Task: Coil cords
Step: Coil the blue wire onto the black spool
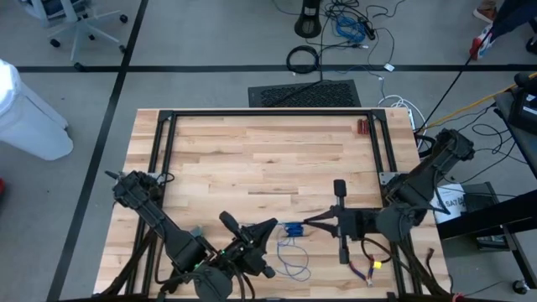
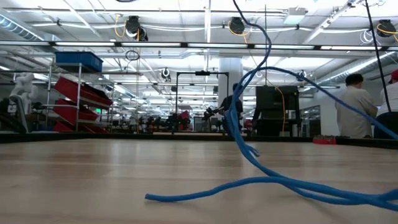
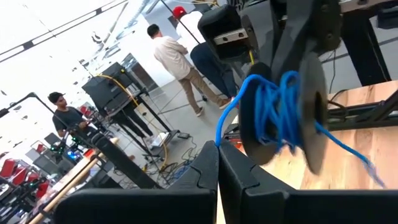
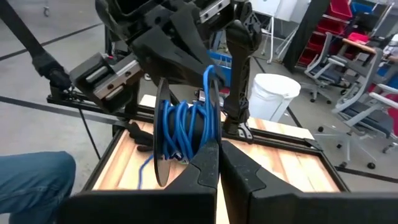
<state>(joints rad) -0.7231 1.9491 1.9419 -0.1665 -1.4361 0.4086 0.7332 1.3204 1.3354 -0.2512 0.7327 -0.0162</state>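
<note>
Thin blue cord (image 1: 293, 248) at table (image 1: 252, 168) 6 o'clock: several turns wound on dark spool (image 3: 309, 112), loose tail left. Left gripper (image 1: 270, 228), right gripper (image 1: 312, 221) closed, meeting there.

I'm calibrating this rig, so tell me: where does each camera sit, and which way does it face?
High: overhead, straight down on the pale wooden table; shows both arms, left gripper and right gripper.
Low: table height, facing the room; thin blue cord in front, arms unclear.
Left wrist: past its shut fingers at the dark round spool.
Right wrist: past its shut fingers, same spool from the other side.
Shared: both wrist views show the spool.
</note>
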